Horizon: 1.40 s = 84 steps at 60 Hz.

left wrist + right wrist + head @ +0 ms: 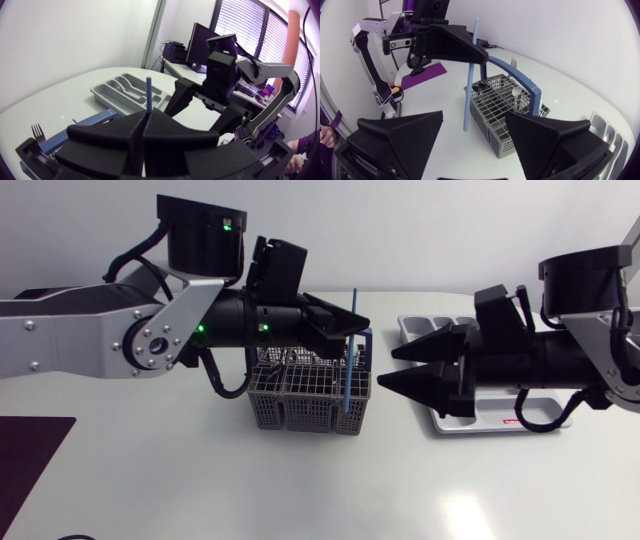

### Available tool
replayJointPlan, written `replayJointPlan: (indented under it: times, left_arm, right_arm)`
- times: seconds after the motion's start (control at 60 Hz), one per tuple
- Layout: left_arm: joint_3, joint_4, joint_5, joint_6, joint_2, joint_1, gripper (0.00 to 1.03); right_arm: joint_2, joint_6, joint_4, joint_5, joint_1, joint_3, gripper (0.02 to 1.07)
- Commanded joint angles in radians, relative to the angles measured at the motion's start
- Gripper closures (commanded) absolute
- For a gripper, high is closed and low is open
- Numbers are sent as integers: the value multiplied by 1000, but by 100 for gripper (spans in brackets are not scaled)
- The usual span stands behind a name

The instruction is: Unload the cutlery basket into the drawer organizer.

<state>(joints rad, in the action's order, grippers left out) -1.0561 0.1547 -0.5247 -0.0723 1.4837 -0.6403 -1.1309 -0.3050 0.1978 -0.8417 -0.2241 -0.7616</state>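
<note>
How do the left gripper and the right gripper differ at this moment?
The left gripper is shut on a thin blue stick; the right gripper is open and empty. The left gripper is over the cutlery basket, the right gripper beside it. Both have black wedge fingers.

Left arm (80, 340) stretched level, left claw (362, 324) pinching a thin blue stick (349, 375) | right arm (560, 362) level too, right claw (387, 369) spread wide, tips seemingly aimed at its partner.
</note>
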Motion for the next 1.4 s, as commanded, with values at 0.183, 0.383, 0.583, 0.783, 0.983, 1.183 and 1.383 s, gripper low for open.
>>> replayJointPlan:
  times: [0.183,0.383,0.583,0.783,0.983,1.183,1.383]
  left_arm:
    - [-59,-12,-78,-57,33,19,87]
    - [-70,-12,-86,-63,49,18,87]
    - [-71,-12,-89,-64,52,19,87]
    - [-71,-12,-90,-70,52,18,87]
    - [-71,-12,-90,-73,53,18,87]
    - [-73,-12,-90,-75,53,18,87]
    - [-82,-18,-90,-75,44,24,52]
  right_arm:
    - [-73,95,-54,-3,-64,-48,25]
    - [-92,129,-83,16,-116,-56,40]
    - [-119,133,-95,35,-127,-56,68]
    - [-153,133,-116,41,-129,-56,86]
    - [-155,133,-118,58,-150,-53,93]
    - [-148,129,-124,76,-161,-41,96]
    - [-127,129,-112,92,-161,-25,98]
